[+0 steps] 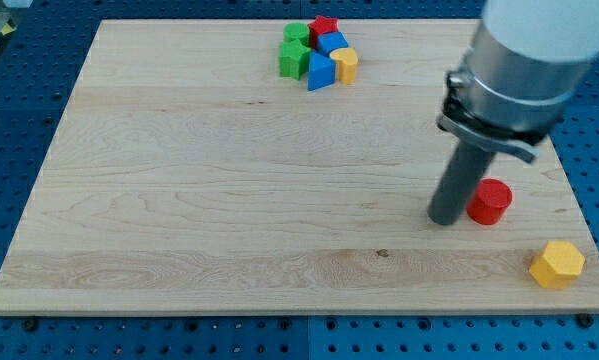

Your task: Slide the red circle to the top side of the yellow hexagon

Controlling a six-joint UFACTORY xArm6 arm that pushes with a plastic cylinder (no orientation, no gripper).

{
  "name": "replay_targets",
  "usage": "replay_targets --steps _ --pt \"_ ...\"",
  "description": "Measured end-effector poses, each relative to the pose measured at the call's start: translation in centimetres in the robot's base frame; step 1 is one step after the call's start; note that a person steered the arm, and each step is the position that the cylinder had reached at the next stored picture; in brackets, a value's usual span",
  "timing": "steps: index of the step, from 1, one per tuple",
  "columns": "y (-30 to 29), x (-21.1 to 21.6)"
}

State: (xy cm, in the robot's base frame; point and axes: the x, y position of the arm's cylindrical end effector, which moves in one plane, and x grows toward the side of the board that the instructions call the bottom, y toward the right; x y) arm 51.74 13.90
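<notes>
The red circle [490,201] lies on the wooden board at the view's right. The yellow hexagon [557,264] sits near the board's bottom right corner, below and to the right of the red circle. My tip [445,220] rests on the board just left of the red circle, touching or almost touching its left side.
A cluster of blocks sits at the view's top centre: a red star [324,27], two green blocks [294,52], two blue blocks [322,68] and a small yellow block [346,64]. The board's right edge [579,200] is close to the red circle.
</notes>
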Motion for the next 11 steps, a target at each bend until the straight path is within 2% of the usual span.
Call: replay_targets --steps 1,4,5,11 --pt "-0.3 -1.8" --pt "3.9 -2.1" --pt "4.6 -0.3" --pt "8.1 1.0"
